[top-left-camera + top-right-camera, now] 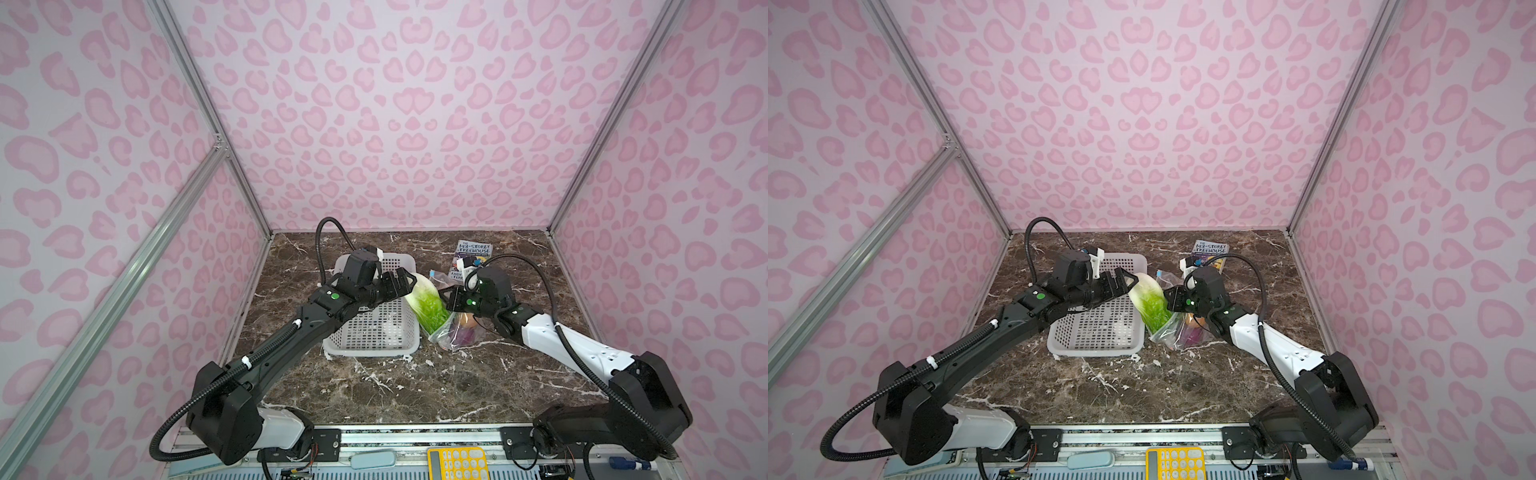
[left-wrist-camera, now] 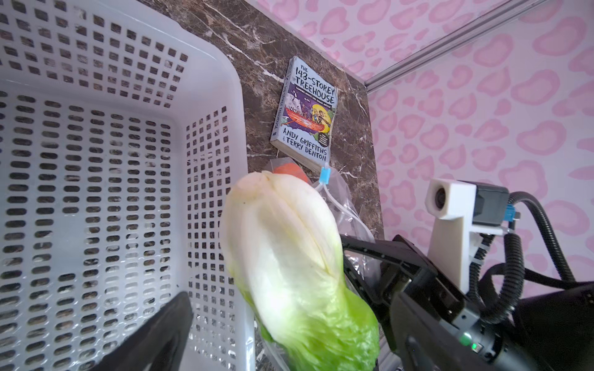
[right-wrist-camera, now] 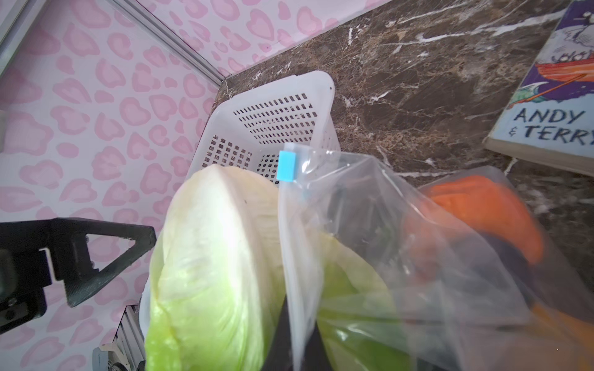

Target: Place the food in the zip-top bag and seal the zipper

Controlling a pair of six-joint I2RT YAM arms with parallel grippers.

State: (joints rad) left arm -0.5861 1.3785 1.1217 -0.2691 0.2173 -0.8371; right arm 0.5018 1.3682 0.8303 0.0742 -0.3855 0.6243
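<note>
The green-and-white cabbage (image 1: 428, 303) (image 1: 1148, 301) (image 2: 289, 257) (image 3: 209, 273) stands tilted, leafy end inside the mouth of the zip-top bag (image 1: 451, 338) (image 1: 1173, 338) (image 3: 401, 225), white end sticking out. My left gripper (image 1: 405, 286) (image 1: 1125, 286) (image 2: 289, 337) is open, its fingers apart on either side of the cabbage's white end. My right gripper (image 1: 446, 301) (image 1: 1168, 300) (image 3: 295, 347) is shut on the bag's mouth edge, holding it up. The zipper's blue slider (image 2: 324, 176) (image 3: 287, 167) sits at the strip's far end. An orange piece (image 3: 482, 208), a purple onion (image 1: 467, 334) and a tan potato (image 1: 465, 320) lie inside the bag.
A white perforated basket (image 1: 370, 351) (image 1: 1096, 349) (image 2: 209, 80) (image 3: 318, 83) stands directly left of the bag, under my left arm. A paperback book (image 1: 473, 253) (image 2: 305, 112) lies behind the bag near the back wall. A yellow calculator (image 1: 457, 463) sits below the table's front edge.
</note>
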